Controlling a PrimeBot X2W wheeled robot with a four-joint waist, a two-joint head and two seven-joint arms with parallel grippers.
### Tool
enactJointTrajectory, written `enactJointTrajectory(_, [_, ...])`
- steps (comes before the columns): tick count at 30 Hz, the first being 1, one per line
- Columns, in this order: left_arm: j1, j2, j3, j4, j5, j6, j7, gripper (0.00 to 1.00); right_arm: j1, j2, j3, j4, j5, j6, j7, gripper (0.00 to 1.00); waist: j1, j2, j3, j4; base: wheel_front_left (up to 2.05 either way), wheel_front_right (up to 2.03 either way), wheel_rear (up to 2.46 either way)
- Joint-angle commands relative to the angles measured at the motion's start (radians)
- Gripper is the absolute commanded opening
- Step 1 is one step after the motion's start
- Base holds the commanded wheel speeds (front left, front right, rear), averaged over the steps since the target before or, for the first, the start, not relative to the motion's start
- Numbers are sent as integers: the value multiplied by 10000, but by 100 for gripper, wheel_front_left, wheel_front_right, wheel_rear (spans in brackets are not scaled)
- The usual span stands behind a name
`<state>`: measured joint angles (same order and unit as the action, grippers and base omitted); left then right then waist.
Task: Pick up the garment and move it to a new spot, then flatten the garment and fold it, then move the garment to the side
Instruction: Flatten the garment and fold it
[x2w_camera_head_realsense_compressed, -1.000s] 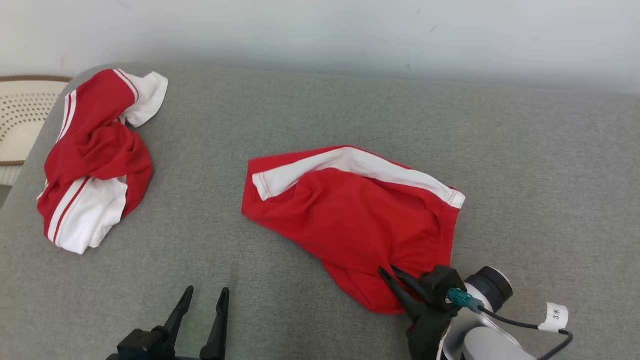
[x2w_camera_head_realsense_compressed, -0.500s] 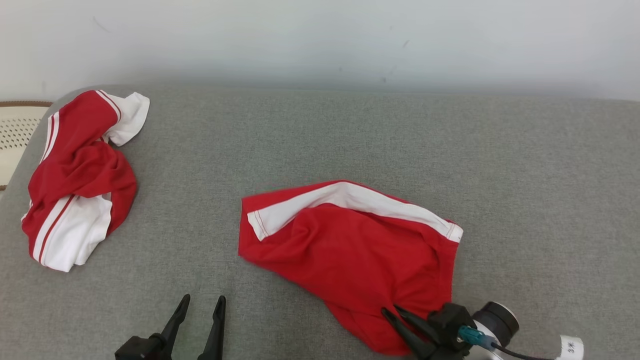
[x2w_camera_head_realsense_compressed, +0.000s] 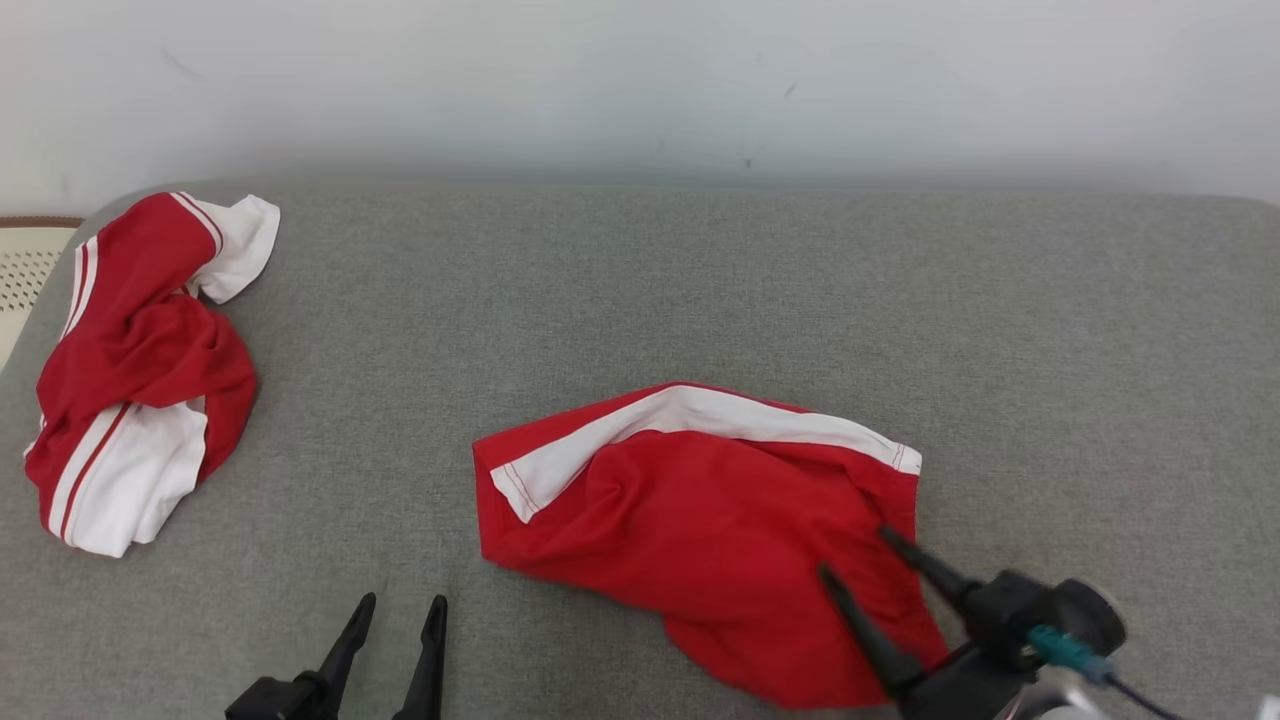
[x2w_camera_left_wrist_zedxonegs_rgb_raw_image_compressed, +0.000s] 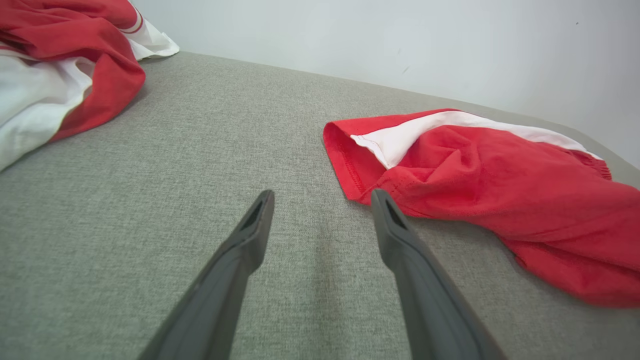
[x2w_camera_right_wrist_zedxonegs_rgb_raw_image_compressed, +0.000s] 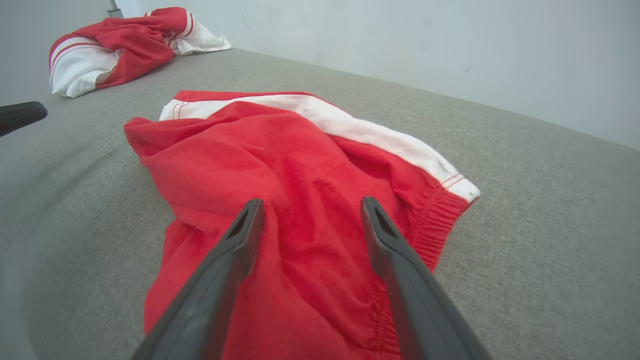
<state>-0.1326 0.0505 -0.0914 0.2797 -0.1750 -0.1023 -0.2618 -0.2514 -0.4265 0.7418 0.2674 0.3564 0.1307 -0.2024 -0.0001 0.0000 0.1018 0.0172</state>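
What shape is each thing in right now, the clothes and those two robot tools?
red shorts: lying rumpled on the grey cushion, not flattened, not folded.
red-and-white garment: crumpled in a heap at the cushion's far left.
left tool: open, empty, over bare cushion beside the shorts.
right tool: open, fingers spread over the shorts, gripping nothing.

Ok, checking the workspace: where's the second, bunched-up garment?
In the head view, the bunched-up garment lies at the far left edge of the grey cushion, apart from the flatter shorts.
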Motion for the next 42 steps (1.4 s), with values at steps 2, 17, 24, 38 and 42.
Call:
enactJointTrajectory(2, [-91, 6, 86, -63, 197, 51, -36, 100, 216, 82, -703, -199, -210, 0, -185, 100, 1, 0, -36, -75, 0, 0, 0])
enactJointTrajectory(17, [134, 6, 555, -145, 397, 707, -36, 100, 1267, 2327, -5043, 370, -1468, 0, -548, 100, 1, 0, -492, -722, 0, 0, 0])
enactJointTrajectory(24, [301, 4, 677, -130, 473, 933, -36, 100, 1473, 3085, -5742, 688, -1843, 0, -630, 100, 1, 0, -576, -953, 0, 0, 0])
enactJointTrajectory(38, [-535, 7, 459, 228, -107, 334, -36, 100, 809, 3198, -5719, 776, -1865, 0, -647, 100, 1, 0, 73, -939, 0, 0, 0])
enactJointTrajectory(42, [-1112, 6, 416, 361, -108, 129, -36, 100, 250, 3203, -5512, 918, -1653, 0, -633, 100, 1, 0, 507, -857, 0, 0, 0])
